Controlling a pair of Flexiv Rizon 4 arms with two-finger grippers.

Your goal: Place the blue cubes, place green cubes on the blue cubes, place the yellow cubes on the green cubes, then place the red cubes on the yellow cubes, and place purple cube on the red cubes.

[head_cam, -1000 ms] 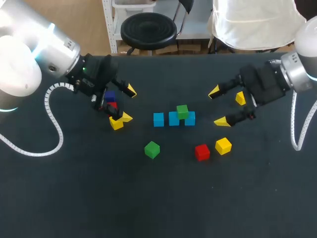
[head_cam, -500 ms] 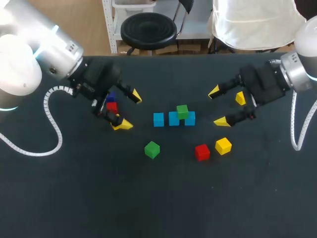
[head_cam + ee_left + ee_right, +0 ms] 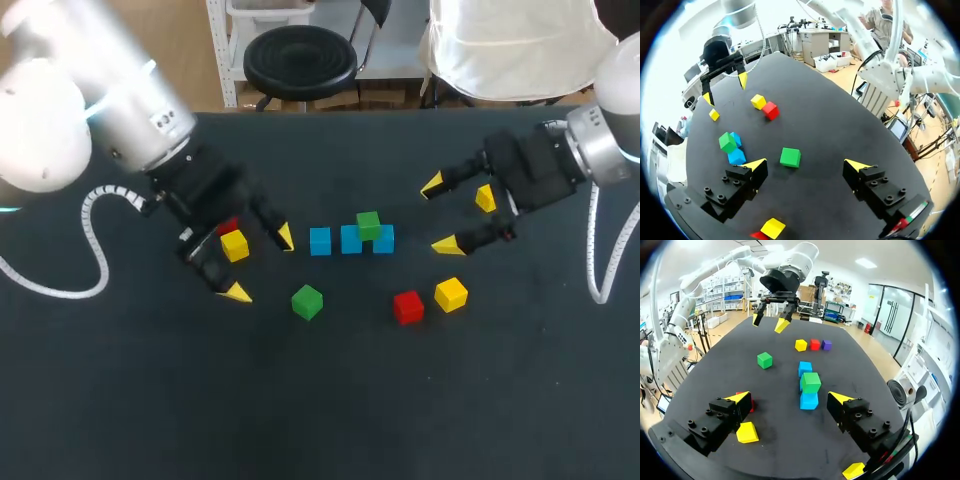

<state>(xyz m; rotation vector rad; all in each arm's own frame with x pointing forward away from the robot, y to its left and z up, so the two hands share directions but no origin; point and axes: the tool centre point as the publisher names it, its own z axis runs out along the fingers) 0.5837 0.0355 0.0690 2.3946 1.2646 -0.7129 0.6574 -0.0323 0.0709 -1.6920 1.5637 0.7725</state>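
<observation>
Three blue cubes (image 3: pixel 320 241) stand in a row mid-table, and one green cube (image 3: pixel 368 225) rests on the two right ones. A second green cube (image 3: pixel 307 302) lies loose in front. My left gripper (image 3: pixel 261 265) hangs open just left of it; in the left wrist view that green cube (image 3: pixel 790 157) sits ahead of the open left gripper (image 3: pixel 806 165), nearer one tip. A yellow cube (image 3: pixel 234 245) and a half-hidden red cube (image 3: pixel 228 227) lie under the left wrist. My right gripper (image 3: pixel 440 215) is open, right of the blue row, holding nothing. The purple cube (image 3: pixel 826 345) shows only in the right wrist view.
A red cube (image 3: pixel 408 307) and a yellow cube (image 3: pixel 451 294) lie at the front right of the blue row. Another yellow cube (image 3: pixel 486 198) sits beside the right gripper's body. The table's black front half (image 3: pixel 320 420) is bare.
My left arm has swung forward and to the right, bringing its open gripper beside the loose green cube and uncovering the yellow cube. The right arm has not moved.
</observation>
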